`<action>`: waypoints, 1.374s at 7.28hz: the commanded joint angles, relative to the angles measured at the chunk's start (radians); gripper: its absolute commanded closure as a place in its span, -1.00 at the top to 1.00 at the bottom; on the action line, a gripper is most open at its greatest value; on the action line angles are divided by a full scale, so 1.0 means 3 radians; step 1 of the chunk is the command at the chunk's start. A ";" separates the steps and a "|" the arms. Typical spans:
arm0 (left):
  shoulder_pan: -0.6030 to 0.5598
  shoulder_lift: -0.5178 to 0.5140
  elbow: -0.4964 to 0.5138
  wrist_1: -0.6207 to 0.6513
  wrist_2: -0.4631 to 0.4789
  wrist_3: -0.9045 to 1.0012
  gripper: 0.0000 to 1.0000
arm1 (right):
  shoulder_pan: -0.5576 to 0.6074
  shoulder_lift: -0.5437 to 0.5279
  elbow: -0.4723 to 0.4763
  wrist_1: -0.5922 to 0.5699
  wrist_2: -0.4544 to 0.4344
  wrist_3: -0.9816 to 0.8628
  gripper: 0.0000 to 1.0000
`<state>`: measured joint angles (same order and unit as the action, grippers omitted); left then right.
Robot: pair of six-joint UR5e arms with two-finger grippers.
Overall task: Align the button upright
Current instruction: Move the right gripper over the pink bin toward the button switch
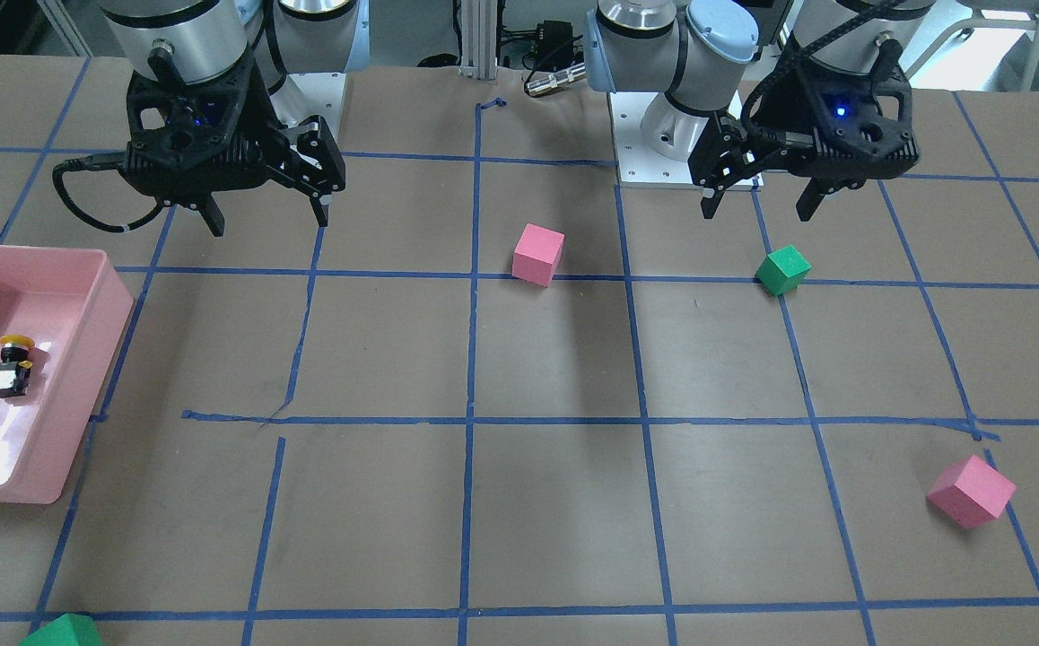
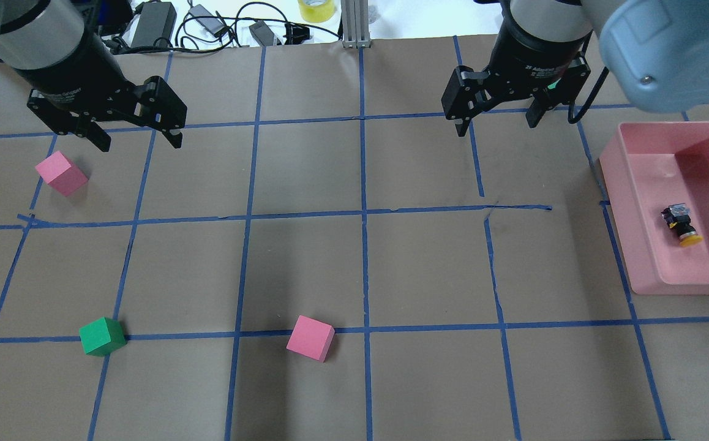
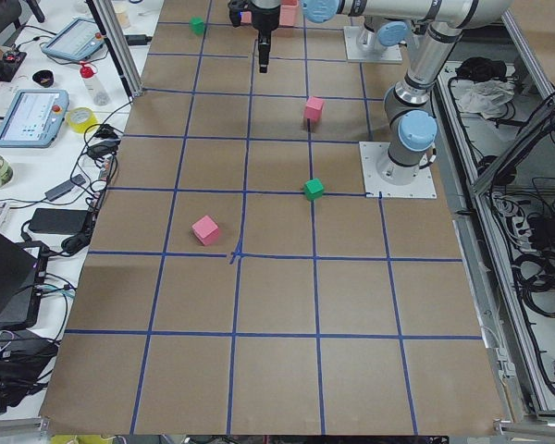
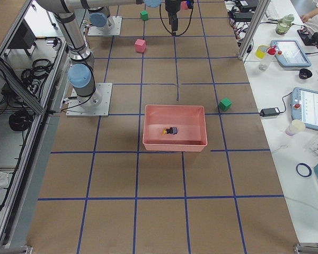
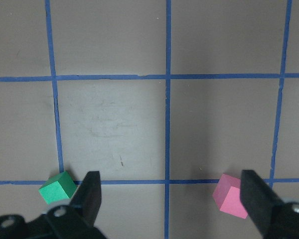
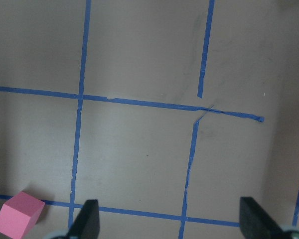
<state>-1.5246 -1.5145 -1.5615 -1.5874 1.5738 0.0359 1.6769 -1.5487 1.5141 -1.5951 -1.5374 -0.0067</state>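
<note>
The button (image 2: pixel 680 225) lay on its side on the floor of the pink bin (image 2: pixel 629 214), far over on my right. It was not standing up. It was very small. It had a round yellow cap and a blocky black and grey body. The yellow cap pointed back toward me. My right gripper (image 2: pixel 495 127) hung above the table (image 2: pixel 305 263) near the bin, with its two fingers spread wide and nothing between them. My left gripper (image 2: pixel 140 144) hung on the other side, near a pink cube (image 2: pixel 60 173), with its fingers wide apart and holding nothing too.
</note>
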 commanded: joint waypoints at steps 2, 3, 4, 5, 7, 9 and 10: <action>0.0000 -0.0004 -0.0026 -0.0001 0.0000 0.0003 1.00 | -0.0011 -0.0002 -0.0010 -0.0021 0.0006 0.0022 1.00; 0.0000 -0.0004 -0.0026 -0.0001 0.0005 0.0008 1.00 | -0.0011 0.0039 -0.0026 -0.0067 0.0158 0.0048 1.00; 0.0000 -0.0019 -0.0031 -0.0001 0.0061 0.0018 1.00 | -0.0057 0.0074 -0.0051 -0.0062 0.0195 0.0053 1.00; 0.0000 -0.0019 -0.0031 0.0009 0.0072 0.0018 1.00 | -0.0108 0.0065 -0.0051 -0.0006 0.0185 0.0078 1.00; 0.0000 -0.0014 -0.0031 0.0004 0.0082 0.0018 1.00 | -0.0200 0.0024 -0.0056 -0.0006 0.0145 0.0063 1.00; 0.0000 -0.0019 -0.0016 0.0045 0.0077 0.0018 1.00 | -0.0413 -0.0007 -0.0036 0.0132 -0.0004 0.0013 1.00; 0.0000 -0.0024 -0.0021 0.0075 0.0077 0.0018 1.00 | -0.0764 0.0003 -0.0026 0.0304 0.0021 -0.0094 1.00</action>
<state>-1.5248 -1.5201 -1.5672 -1.5741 1.5966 0.0414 1.5495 -1.5484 1.5032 -1.5518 -1.5280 -0.0045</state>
